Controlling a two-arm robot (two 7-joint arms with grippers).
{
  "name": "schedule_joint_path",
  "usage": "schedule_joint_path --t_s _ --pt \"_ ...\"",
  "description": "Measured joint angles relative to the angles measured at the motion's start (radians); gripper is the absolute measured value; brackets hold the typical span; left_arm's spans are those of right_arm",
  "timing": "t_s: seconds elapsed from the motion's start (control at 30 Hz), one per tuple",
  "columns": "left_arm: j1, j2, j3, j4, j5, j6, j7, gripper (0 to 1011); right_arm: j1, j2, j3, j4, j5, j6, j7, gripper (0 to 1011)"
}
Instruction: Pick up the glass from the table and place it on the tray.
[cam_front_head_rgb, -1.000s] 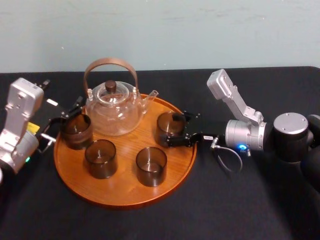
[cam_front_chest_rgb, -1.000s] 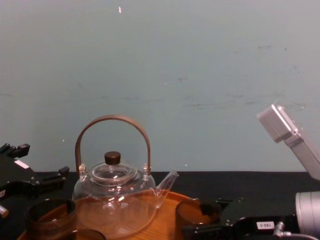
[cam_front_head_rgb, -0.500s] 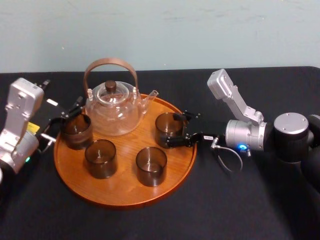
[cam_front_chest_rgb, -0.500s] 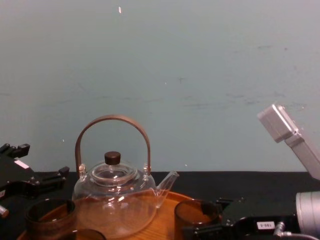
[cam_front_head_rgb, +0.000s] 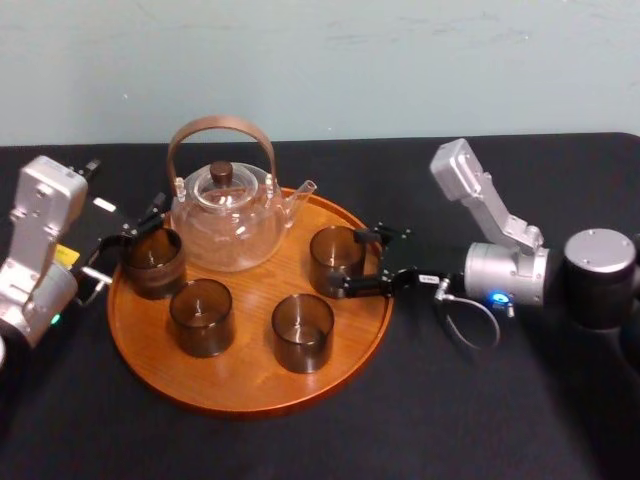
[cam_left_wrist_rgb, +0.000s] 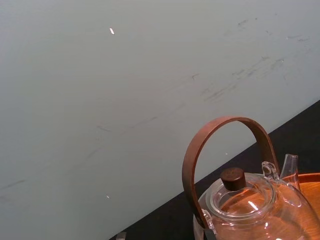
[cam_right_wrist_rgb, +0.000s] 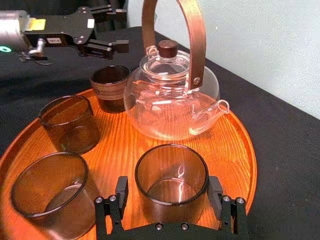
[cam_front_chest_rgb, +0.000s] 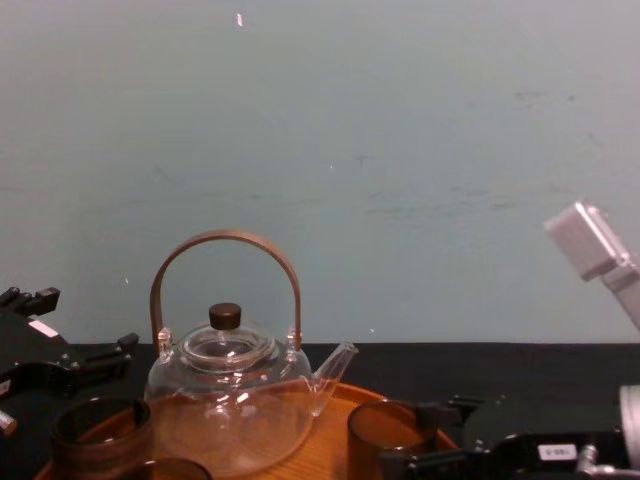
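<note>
The glass (cam_front_head_rgb: 335, 260), a short smoky brown tumbler, stands upright on the right side of the round wooden tray (cam_front_head_rgb: 250, 398). My right gripper (cam_front_head_rgb: 356, 262) reaches in from the right and is open. Its fingers stand on either side of the glass with small gaps, as the right wrist view shows for the glass (cam_right_wrist_rgb: 171, 175) and the gripper (cam_right_wrist_rgb: 168, 187). My left gripper (cam_front_head_rgb: 132, 243) is open at the tray's left edge, beside another tumbler (cam_front_head_rgb: 152, 262).
A clear glass teapot (cam_front_head_rgb: 225, 215) with an arched brown handle stands at the back of the tray. Two more tumblers (cam_front_head_rgb: 201, 316) (cam_front_head_rgb: 302, 331) stand at the tray's front. Black tabletop surrounds the tray, and a pale wall lies behind.
My right arm has drawn back a little to the right, and its fingers have slid back along the glass. The glass stays on the tray. The left arm is still.
</note>
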Motion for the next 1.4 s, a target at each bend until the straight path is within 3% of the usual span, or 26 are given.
schedule_joint_path --t_s 0.17,0.57,0.77,0.93,1.1,1.4 --pt "0.000 0.000 0.000 0.000 0.000 0.000 0.000 1001 -0.037 0.042 0.016 -0.064 0.023 0.011 0.006 1002" --pt "0.000 0.000 0.000 0.000 0.000 0.000 0.000 1001 -0.156 0.185 0.075 -0.262 0.098 0.009 0.006 1002" --pt "0.000 0.000 0.000 0.000 0.000 0.000 0.000 1001 -0.223 0.239 0.122 -0.342 0.132 -0.007 -0.047 1002" --pt "0.000 0.000 0.000 0.000 0.000 0.000 0.000 1001 -0.291 0.254 0.189 -0.400 0.162 -0.010 -0.150 1002" --pt "0.000 0.000 0.000 0.000 0.000 0.000 0.000 1001 -0.343 0.246 0.247 -0.431 0.163 -0.017 -0.262 1002" --pt "0.000 0.000 0.000 0.000 0.000 0.000 0.000 1001 -0.409 0.202 0.326 -0.447 0.113 -0.054 -0.447 1002"
